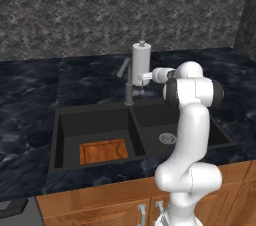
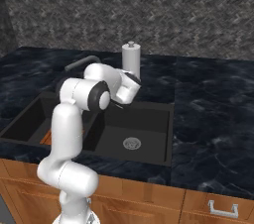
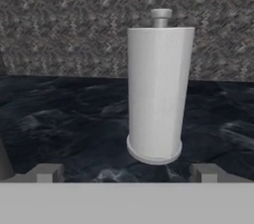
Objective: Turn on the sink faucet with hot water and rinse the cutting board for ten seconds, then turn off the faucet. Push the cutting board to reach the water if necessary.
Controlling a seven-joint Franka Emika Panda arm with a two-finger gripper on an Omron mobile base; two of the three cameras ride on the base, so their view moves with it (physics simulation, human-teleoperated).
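Faucet (image 1: pixel 129 82) stands as a slim dark grey post on the back rim of the sink (image 1: pixel 95 117), at the head of the centre divider, just beside and slightly below the gripper (image 1: pixel 141 76) on its left side in the left base view; its angled spout arm slopes down away from the hand toward the lower left. From the right base view the same spout arm (image 2: pixel 79 62) shows as a dark curved bar above the robot's white elbow. No stream can be made out under the spout. Gripper fingers stand wide apart with nothing between them; in the hand view the two grey tips (image 3: pixel 45 172) sit far to either side at the bottom. Straight ahead of the open jaws, a little beyond them, a light grey paper towel roll (image 3: pixel 158 91) stands upright on the dark marbled counter (image 3: pixel 64 119), the small knob of its holder on top. Below and well in front of the gripper, the cutting board (image 1: pixel 103 151) lies flat on the floor of the left basin, near the front wall, a curved dark groove near its right end. In the other basin, below the hand and nearer the arm, a round silver drain (image 1: pixel 167 138) is set in the black floor. Behind everything runs a grey herringbone backsplash (image 1: pixel 100 10), and wooden cabinet fronts (image 1: pixel 100 205) sit under the counter edge.
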